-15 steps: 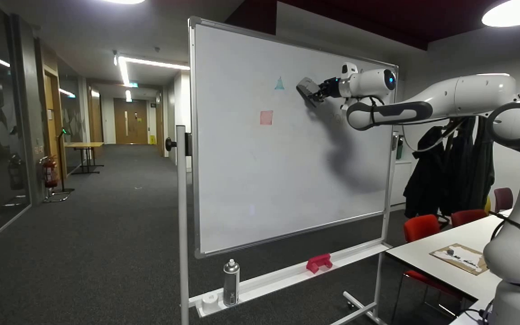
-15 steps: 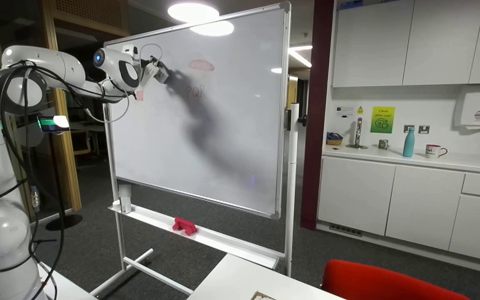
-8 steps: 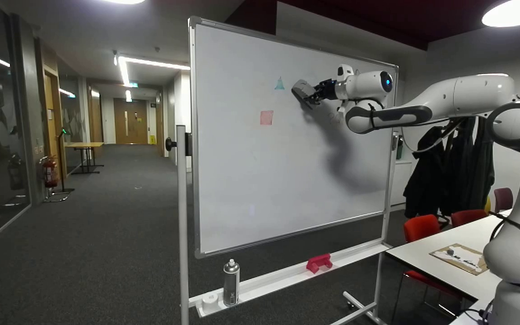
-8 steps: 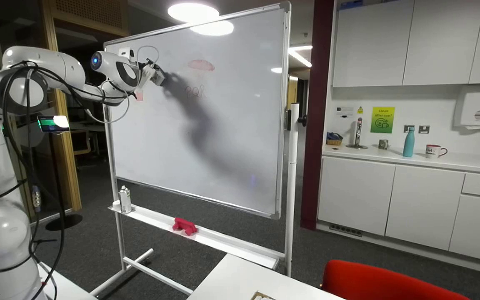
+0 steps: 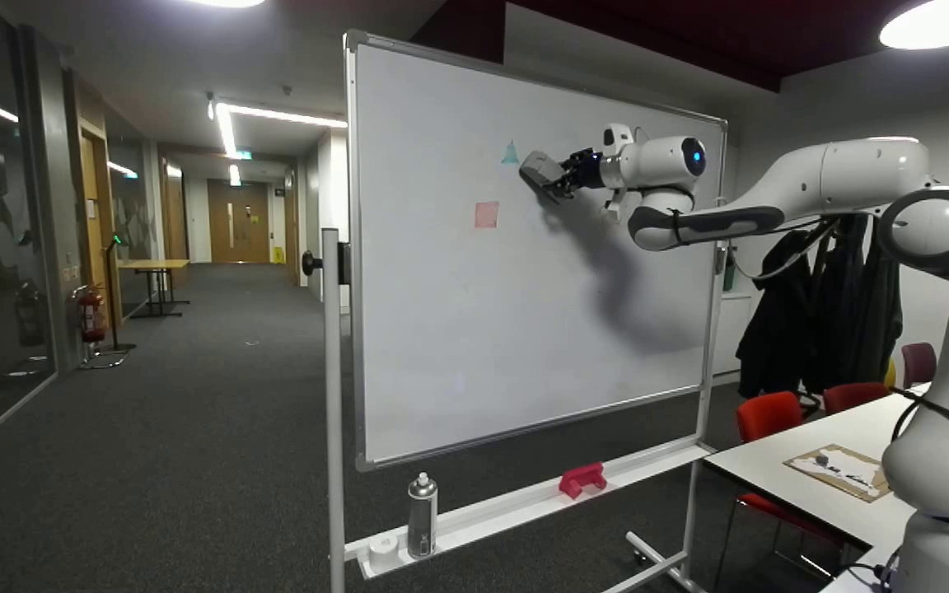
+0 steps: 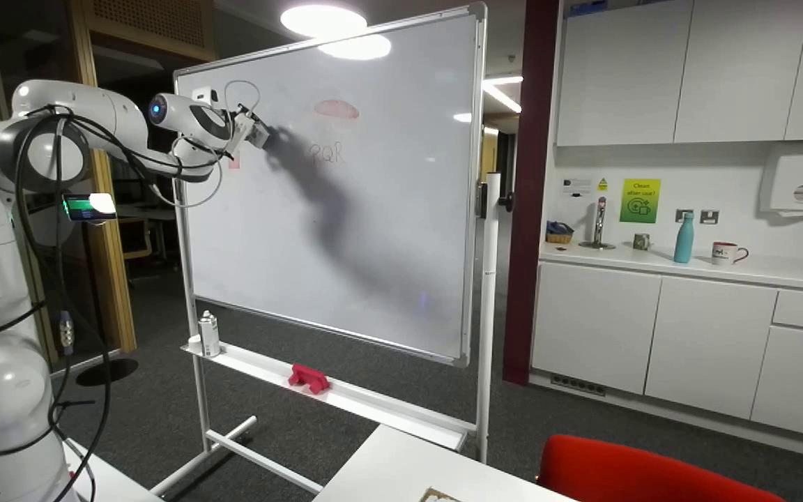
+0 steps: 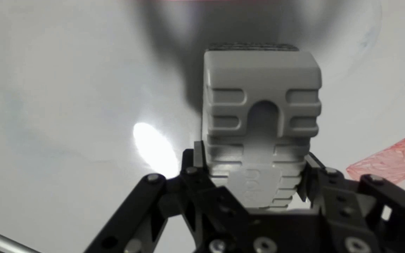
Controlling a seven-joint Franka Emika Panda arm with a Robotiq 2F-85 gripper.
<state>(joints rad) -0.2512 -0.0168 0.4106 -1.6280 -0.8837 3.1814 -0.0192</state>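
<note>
Grey eraser [image 7: 262, 77]: pinched on both sides by the gripper [image 7: 255, 158], at the upper part of the whiteboard [image 5: 441, 329]; contact with the surface cannot be told. Marks to its left: teal triangle [image 5: 510, 154], red square [image 5: 486, 215]. Marks to its right: red oval [image 6: 337, 109], letters [image 6: 327, 153], the first hard to read. Ledge [image 5: 499, 519] below: spray can [image 5: 423, 517] and white roll [image 5: 383, 550] at left, red holder [image 5: 582, 480] farther right. Near: white table [image 6: 391, 464]; red chair [image 6: 638, 470] at right, cut off below. Robot arm [image 6: 95, 101]: partly covers the square in an exterior view; its shadow [image 6: 335, 216] darkens the board's middle.
</note>
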